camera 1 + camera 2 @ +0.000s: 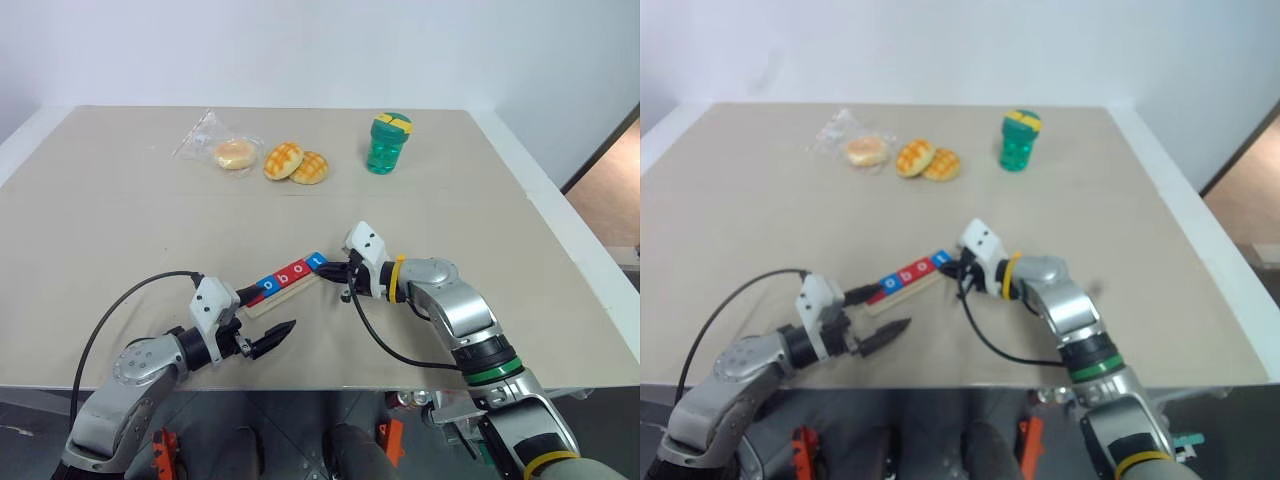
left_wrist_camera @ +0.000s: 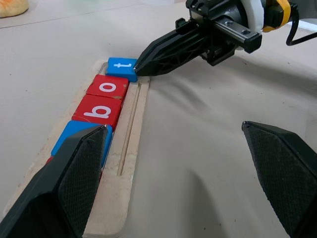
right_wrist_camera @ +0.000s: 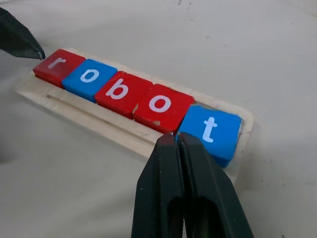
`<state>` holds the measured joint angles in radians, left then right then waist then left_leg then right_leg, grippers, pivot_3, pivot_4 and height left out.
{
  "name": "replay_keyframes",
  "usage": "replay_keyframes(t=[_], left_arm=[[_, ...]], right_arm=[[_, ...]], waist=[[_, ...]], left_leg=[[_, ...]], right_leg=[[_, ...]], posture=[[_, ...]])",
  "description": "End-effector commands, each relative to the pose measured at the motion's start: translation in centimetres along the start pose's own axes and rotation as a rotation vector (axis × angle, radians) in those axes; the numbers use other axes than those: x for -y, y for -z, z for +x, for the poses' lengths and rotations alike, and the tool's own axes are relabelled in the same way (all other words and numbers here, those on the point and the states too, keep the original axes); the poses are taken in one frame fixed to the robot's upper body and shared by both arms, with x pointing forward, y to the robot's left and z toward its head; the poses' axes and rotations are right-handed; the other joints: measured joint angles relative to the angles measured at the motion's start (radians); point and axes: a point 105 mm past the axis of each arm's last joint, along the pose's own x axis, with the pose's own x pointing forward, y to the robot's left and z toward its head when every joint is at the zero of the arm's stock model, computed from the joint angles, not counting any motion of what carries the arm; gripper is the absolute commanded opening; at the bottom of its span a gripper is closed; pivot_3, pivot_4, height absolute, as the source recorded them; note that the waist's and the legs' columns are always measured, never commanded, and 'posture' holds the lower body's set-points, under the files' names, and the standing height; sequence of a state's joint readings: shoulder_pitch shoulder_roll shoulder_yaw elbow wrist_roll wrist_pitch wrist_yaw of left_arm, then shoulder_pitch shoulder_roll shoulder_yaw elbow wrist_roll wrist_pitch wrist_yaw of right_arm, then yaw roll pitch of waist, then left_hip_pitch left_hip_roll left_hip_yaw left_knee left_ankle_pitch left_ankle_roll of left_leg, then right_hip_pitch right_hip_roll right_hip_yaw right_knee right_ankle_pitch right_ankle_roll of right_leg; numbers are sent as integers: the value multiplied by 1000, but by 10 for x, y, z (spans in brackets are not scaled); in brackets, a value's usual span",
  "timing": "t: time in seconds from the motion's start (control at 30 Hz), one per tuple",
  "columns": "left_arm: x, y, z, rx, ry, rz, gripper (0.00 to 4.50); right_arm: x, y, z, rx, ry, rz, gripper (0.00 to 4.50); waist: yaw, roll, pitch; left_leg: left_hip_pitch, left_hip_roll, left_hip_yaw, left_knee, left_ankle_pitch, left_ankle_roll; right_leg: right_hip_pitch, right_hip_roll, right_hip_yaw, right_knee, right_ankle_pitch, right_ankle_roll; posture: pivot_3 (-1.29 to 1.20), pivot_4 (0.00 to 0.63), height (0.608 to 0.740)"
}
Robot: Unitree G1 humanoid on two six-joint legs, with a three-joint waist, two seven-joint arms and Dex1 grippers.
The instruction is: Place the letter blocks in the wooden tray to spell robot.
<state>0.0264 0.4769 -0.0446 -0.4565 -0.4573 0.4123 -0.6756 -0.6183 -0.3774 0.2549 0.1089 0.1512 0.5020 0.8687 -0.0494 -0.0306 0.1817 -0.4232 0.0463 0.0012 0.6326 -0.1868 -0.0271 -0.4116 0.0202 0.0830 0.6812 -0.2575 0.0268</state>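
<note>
Right gripper, its two black fingers pressed together, has its tip at the near corner of the blue t block, apparently touching it, though contact is hard to confirm. All five letter blocks lie in the wooden tray in a row reading r, o, b, o, t, the t tile sitting slightly askew at the end. Left gripper hovers with fingers spread wide just beside the tray's r end, holding nothing.

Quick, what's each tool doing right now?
Left tool: open, holding nothing.
Right tool: shut, tip at the t block, holding nothing.
</note>
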Motion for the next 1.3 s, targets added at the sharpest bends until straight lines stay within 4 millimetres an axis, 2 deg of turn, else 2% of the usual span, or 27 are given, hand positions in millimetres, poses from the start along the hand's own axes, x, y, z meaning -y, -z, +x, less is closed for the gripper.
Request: replay_keyframes(t=[0.03, 0.27, 0.57, 0.8, 1.07, 1.3], left_arm=[[4, -8, 1, 32, 8, 28, 4500], [5, -7, 1, 32, 2, 25, 4500], [5, -5, 1, 30, 0, 18, 4500], [6, -10, 1, 52, 21, 11, 4500], [6, -18, 3, 84, 38, -26, 4500], [5, -17, 2, 74, 27, -17, 4500]], right_arm=[[0, -10, 4, 17, -13, -32, 45], [2, -13, 7, 23, -16, -43, 45], [3, -35, -4, 89, 10, -42, 45], [-5, -13, -16, 38, 26, 0, 45], [1, -4, -12, 18, 53, 7, 45], [3, 0, -6, 11, 48, 6, 45]], waist=[[0, 0, 0], [0, 0, 0], [0, 0, 0], [1, 0, 0], [0, 0, 0], [0, 0, 0]], left_leg=[[0, 0, 0, 0, 0, 0], [0, 0, 0, 0, 0, 0], [0, 0, 0, 0, 0, 0], [0, 0, 0, 0, 0, 0], [0, 0, 0, 0, 0, 0], [0, 0, 0, 0, 0, 0]], right_leg=[[0, 0, 0, 0, 0, 0], [0, 0, 0, 0, 0, 0], [0, 0, 0, 0, 0, 0], [0, -1, 0, 0, -1, 0], [0, 0, 0, 0, 0, 0], [0, 0, 0, 0, 0, 0]], posture=[[0, 150, 740], [0, 150, 740], [0, 150, 740], [0, 150, 740], [0, 150, 740], [0, 150, 740]])
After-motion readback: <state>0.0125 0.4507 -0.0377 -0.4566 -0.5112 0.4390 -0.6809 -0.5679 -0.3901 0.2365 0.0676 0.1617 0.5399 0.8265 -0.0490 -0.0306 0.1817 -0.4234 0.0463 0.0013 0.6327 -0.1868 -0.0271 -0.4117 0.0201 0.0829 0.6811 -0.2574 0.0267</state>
